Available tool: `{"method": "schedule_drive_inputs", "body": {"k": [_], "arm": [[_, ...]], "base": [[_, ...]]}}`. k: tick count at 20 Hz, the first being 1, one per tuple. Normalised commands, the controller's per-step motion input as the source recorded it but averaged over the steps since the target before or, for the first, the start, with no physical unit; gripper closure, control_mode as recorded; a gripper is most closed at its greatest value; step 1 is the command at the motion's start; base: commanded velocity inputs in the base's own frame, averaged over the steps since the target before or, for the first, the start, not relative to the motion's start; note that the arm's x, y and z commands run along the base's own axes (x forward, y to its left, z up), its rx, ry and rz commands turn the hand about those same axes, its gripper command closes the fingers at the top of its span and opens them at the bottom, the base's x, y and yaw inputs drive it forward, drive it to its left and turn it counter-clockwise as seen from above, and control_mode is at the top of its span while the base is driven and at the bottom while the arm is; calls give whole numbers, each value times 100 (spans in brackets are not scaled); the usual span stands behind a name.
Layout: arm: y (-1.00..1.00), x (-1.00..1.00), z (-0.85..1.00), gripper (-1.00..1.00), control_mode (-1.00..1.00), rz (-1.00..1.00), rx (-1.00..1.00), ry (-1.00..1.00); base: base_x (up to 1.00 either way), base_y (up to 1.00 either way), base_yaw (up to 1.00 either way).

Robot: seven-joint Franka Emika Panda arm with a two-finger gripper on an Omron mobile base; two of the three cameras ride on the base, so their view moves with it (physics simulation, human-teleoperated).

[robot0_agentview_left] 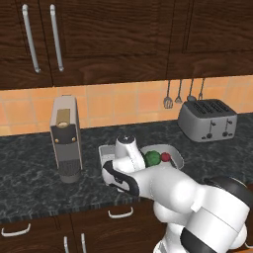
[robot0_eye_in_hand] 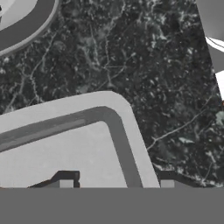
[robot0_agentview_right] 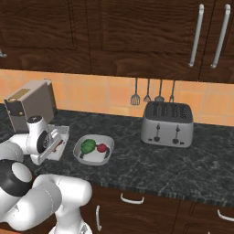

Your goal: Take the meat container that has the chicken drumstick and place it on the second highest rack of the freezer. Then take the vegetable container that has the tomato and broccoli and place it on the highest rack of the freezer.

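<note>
The meat container [robot0_agentview_left: 104,153] [robot0_agentview_right: 58,135] is a pale grey tray on the dark counter, mostly covered by my hand. The chicken drumstick is partly hidden under the hand. In the hand view my gripper [robot0_eye_in_hand: 117,181] is low over the tray's corner wall [robot0_eye_in_hand: 127,131], one fingertip [robot0_eye_in_hand: 65,180] inside and the other outside, jaws apart. To the right lies the vegetable container [robot0_agentview_left: 176,159] [robot0_agentview_right: 93,160], with the broccoli [robot0_agentview_left: 152,158] [robot0_agentview_right: 88,146] and the tomato [robot0_agentview_left: 165,157] [robot0_agentview_right: 102,147] in it. Its rim [robot0_eye_in_hand: 26,27] shows at the top left of the hand view. The freezer is out of view.
A grey coffee machine [robot0_agentview_left: 65,136] [robot0_agentview_right: 29,103] stands just left of the meat container. A toaster [robot0_agentview_left: 207,120] [robot0_agentview_right: 167,122] sits at the back right, with utensils [robot0_agentview_left: 183,94] [robot0_agentview_right: 153,93] hanging on the tiled wall. Dark cabinets hang above the counter.
</note>
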Motion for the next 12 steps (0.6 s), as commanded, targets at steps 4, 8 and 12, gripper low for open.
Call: {"method": "schedule_drive_inputs", "body": {"k": [4,8,12], "arm": [[0,0,0,100,-100,0,0,0],[0,0,0,100,-100,0,0,0],[0,-5,36,100,-100,0,0,0]], "base": [[0,0,0],[0,0,0],[0,0,0]]}}
